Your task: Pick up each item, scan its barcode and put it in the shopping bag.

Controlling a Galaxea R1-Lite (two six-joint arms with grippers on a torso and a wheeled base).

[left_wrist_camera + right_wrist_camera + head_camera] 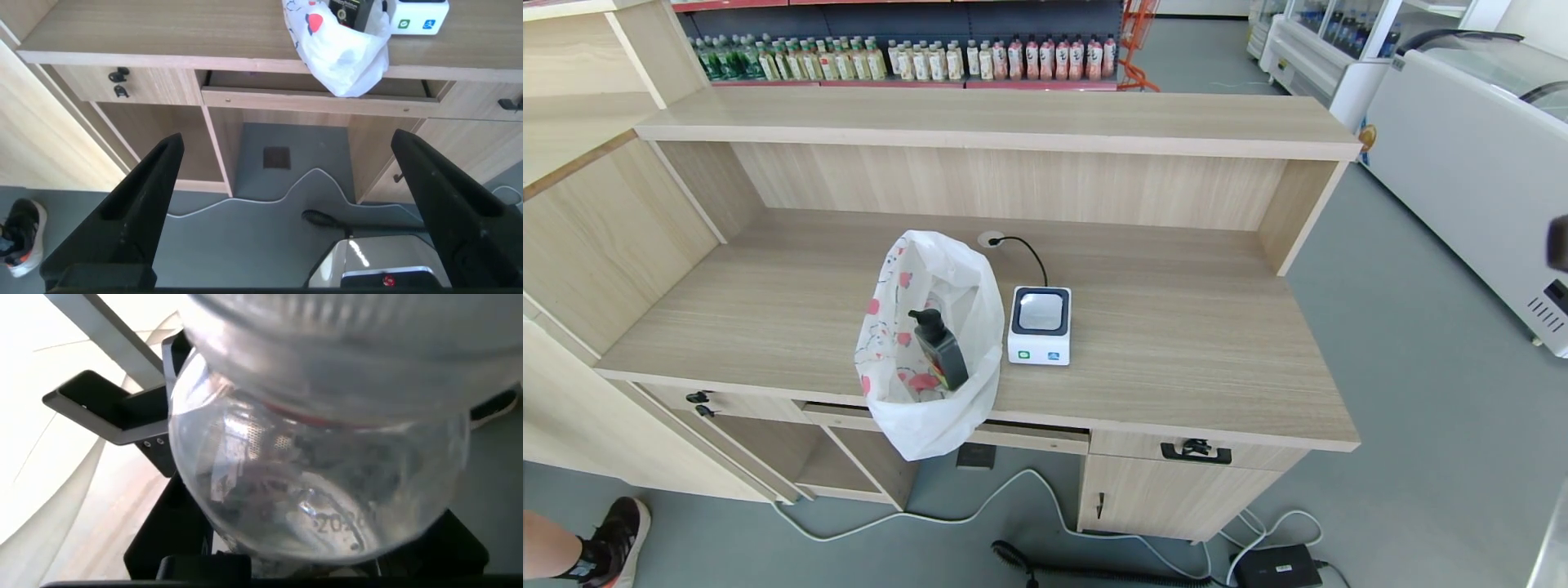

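Note:
A white shopping bag [947, 278] with a red flower print stands open on the wooden counter [1176, 327] and sags over its front edge. Inside it leans a black pump bottle [941, 347]. Just right of the bag sits the white barcode scanner [1041, 324] with its dark window facing up. My right gripper [310, 490] is shut on a clear glass jar [327, 416] with a metal lid, held very close to the wrist camera. My left gripper [290, 216] hangs open and holds nothing, in front of the counter, higher than its top.
A raised ledge [996, 122] runs along the counter's back. Under the counter are drawers [1196, 451] and an open knee space. Cables and a power brick [1278, 566] lie on the floor. Chest freezers [1462, 147] stand to the right. A person's shoe [617, 539] is at the lower left.

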